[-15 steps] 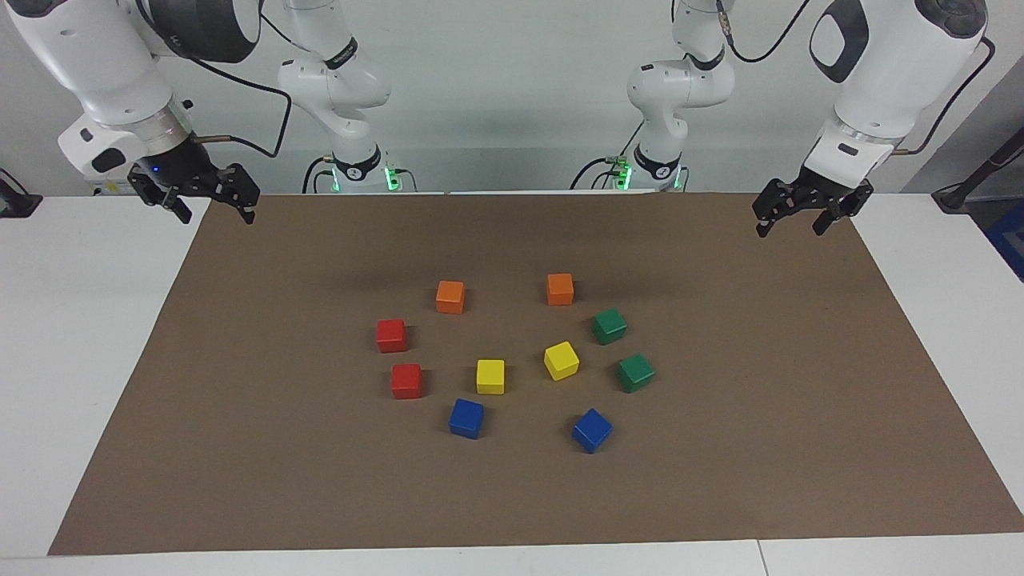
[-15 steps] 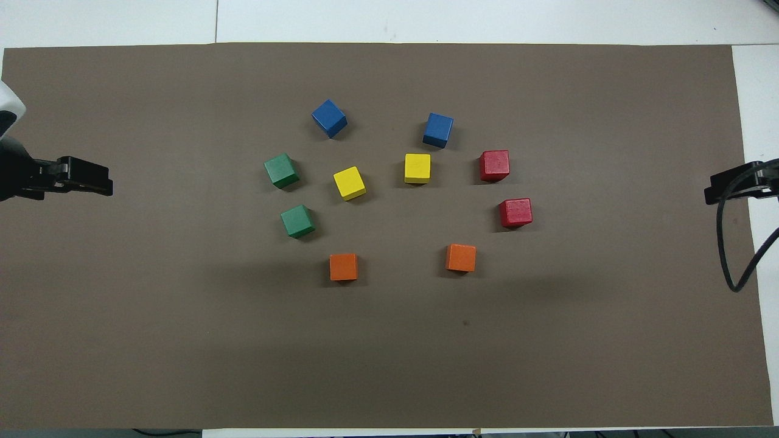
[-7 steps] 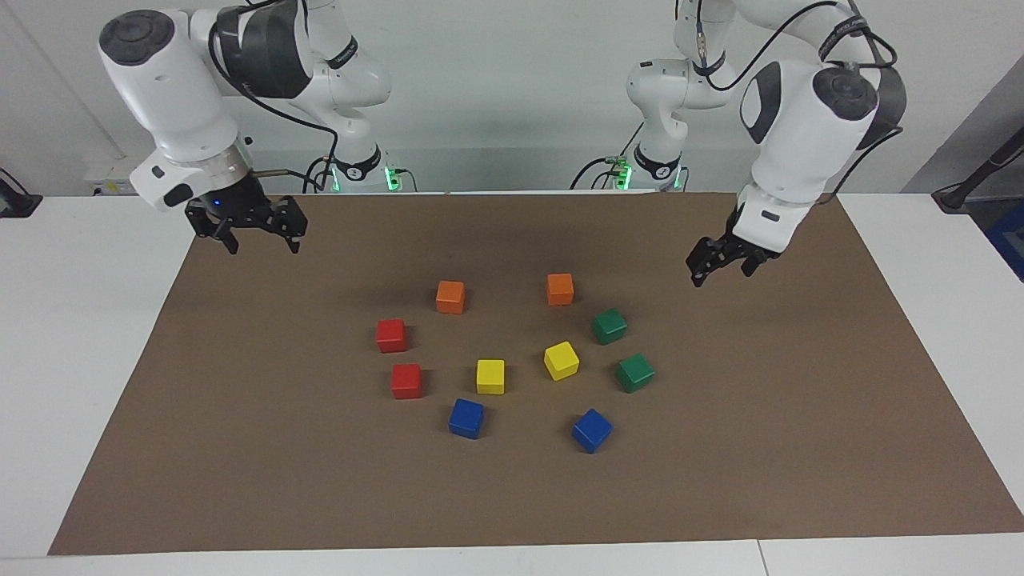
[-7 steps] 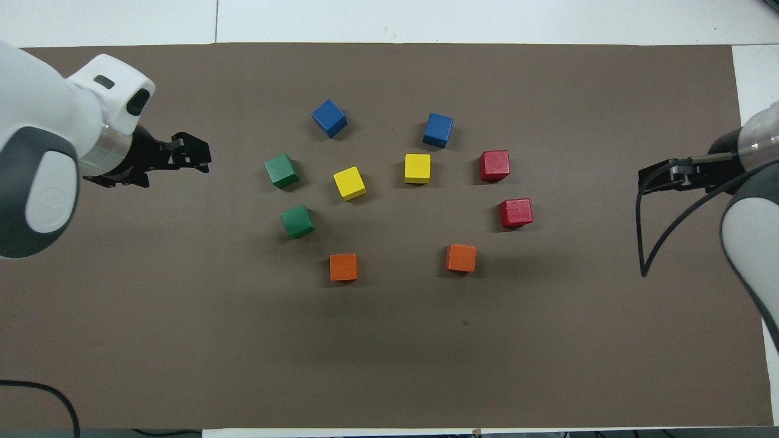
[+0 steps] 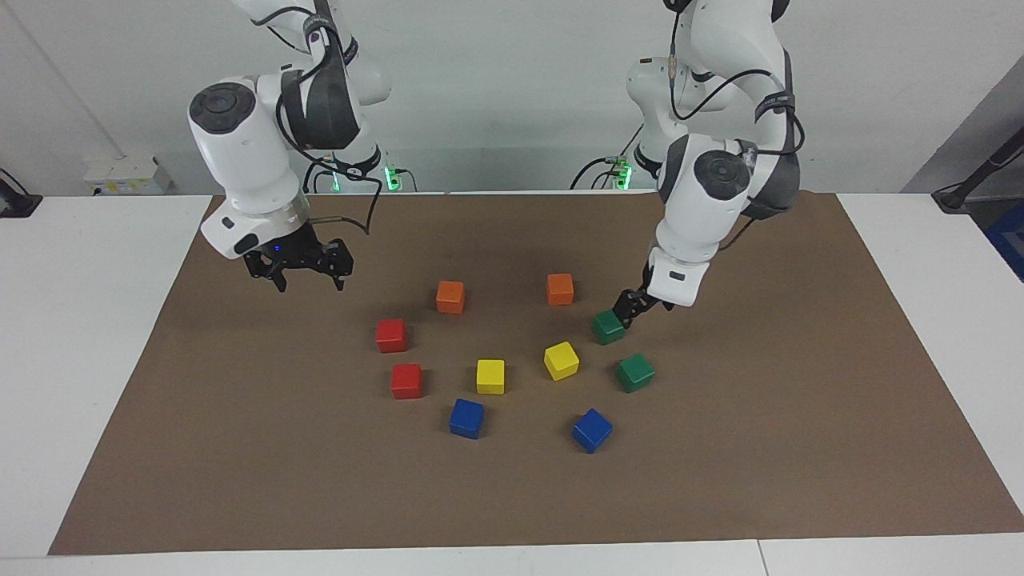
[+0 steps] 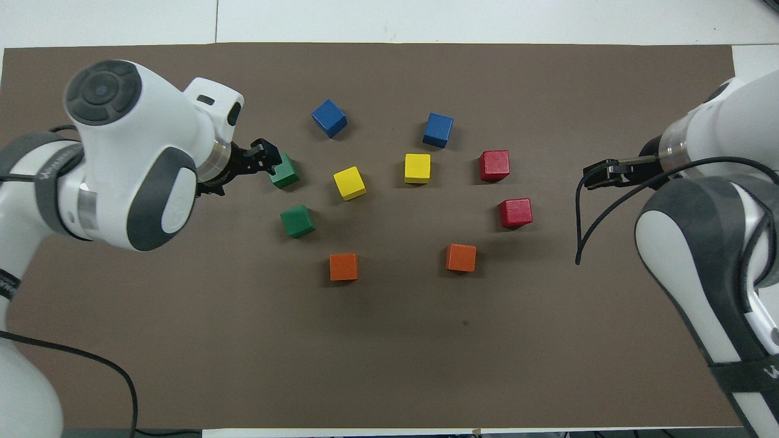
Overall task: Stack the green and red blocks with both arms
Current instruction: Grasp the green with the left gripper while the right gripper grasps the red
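Facing view first: ten cubes are scattered loosely mid-mat, nothing stacked yet. The left gripper [image 5: 626, 310] is seen well above the mat, near the green blocks, jaws spread and nothing pinched; it isn't touching them. One green block [image 5: 635, 372] sits just farther out than the other. The right gripper [image 5: 302, 266] is hung over bare mat, fingers spread, empty, with the two red blocks [image 5: 391, 335] well apart from it, toward the table's middle.

Overhead view: the left gripper [image 6: 263, 159] is overlapped onto one green block [image 6: 283, 171]. The right gripper [image 6: 599, 175] is level with the reds [image 6: 494, 165]. So green is probably grabbed first.
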